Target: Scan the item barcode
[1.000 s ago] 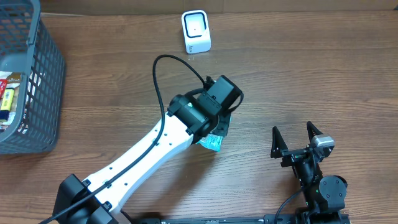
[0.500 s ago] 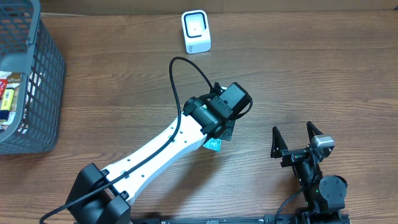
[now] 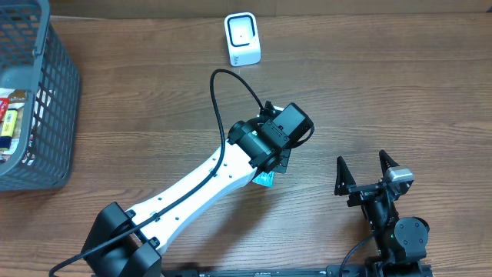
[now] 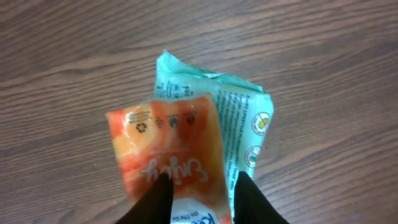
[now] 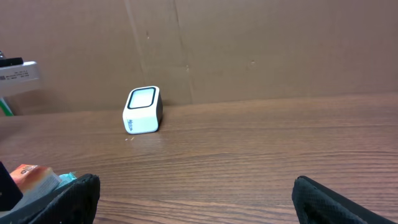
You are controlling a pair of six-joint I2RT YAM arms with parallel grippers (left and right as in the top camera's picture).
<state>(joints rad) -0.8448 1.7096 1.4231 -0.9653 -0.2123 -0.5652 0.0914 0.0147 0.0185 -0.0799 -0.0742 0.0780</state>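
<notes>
Left tool part shut above lower end of orange packet, not holding it. Teal packet under orange one, sticking out ahead of tool. Scanner on surface, well ahead of left tool. Right tool released, jaws spread wide, well apart from packets.
</notes>
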